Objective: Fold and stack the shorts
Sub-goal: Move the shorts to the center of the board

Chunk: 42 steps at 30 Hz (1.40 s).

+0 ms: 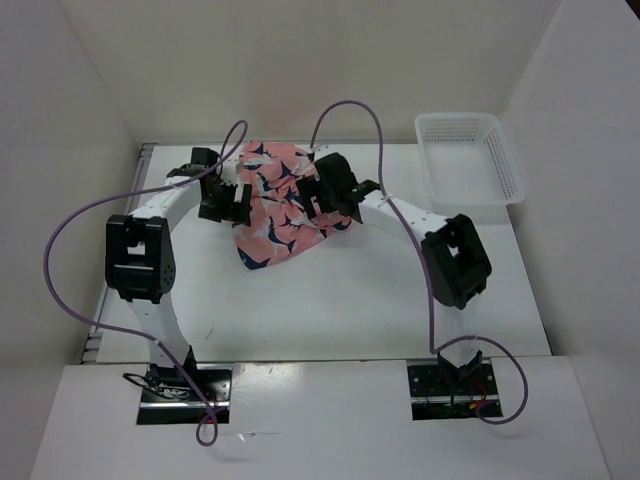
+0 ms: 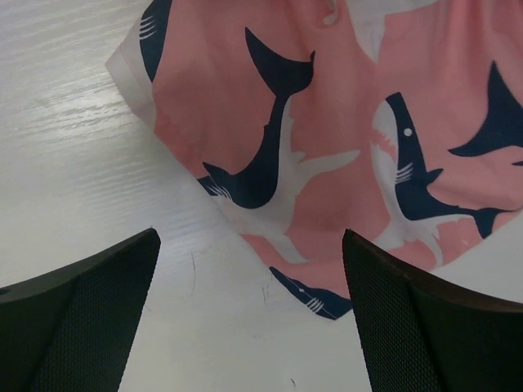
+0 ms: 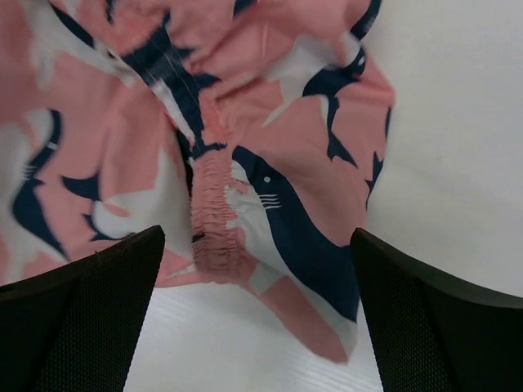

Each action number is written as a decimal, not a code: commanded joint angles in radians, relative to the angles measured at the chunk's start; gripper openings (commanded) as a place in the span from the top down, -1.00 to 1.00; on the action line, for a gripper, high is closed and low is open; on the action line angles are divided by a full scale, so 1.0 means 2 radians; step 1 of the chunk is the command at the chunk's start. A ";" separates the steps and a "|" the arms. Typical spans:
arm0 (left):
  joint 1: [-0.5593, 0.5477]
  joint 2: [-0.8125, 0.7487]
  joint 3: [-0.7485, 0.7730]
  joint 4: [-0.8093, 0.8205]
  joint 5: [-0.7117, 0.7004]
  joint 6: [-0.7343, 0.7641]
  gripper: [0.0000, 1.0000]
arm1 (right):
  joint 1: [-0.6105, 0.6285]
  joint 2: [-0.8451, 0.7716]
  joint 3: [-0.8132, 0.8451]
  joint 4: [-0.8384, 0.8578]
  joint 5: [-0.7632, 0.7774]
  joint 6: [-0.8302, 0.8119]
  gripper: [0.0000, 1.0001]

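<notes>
The shorts [image 1: 278,205] lie crumpled, left gripper [image 1: 236,203] at their 9 o'clock, right gripper [image 1: 322,208] at 3 o'clock, both released and empty. Pinch the apparently bunched waistband [image 3: 214,204] corners; spread flat.

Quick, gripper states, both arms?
Left gripper: open, holding nothing, facing the shorts.
Right gripper: open, holding nothing, facing the shorts' waistband.

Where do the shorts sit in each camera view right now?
Top external: the shorts lie crumpled at upper centre, between the two wrists.
Left wrist: shorts fill the upper centre and right, one corner pointing down between the left fingers.
Right wrist: shorts fill the upper left and centre, their gathered elastic strip running down the middle.
Shared landmark: the white table under the fabric.
</notes>
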 commanded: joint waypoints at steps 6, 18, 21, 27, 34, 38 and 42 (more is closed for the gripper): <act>-0.014 0.034 0.012 0.018 0.018 0.002 -0.94 | 0.000 0.061 0.029 0.059 0.019 -0.070 -0.70; -0.026 0.036 -0.023 0.008 0.052 0.002 1.00 | 0.000 0.068 -0.001 0.066 0.030 -0.070 0.86; -0.016 0.008 -0.037 0.013 0.026 0.002 1.00 | 0.000 0.023 -0.001 0.046 -0.023 -0.076 1.00; 0.020 -0.031 -0.032 0.006 -0.010 0.002 0.97 | -0.066 -0.074 0.019 -0.019 -0.229 -0.019 1.00; 0.021 -0.001 -0.007 0.013 0.047 0.002 -0.90 | -0.195 -0.133 -0.113 -0.048 -0.356 0.028 1.00; -0.018 0.033 0.033 0.008 0.065 0.002 -0.98 | -0.206 -0.143 -0.192 -0.047 -0.383 0.068 0.20; -0.055 0.051 0.038 -0.002 0.081 0.002 -0.98 | -0.206 -0.153 -0.206 -0.046 -0.335 0.078 -0.82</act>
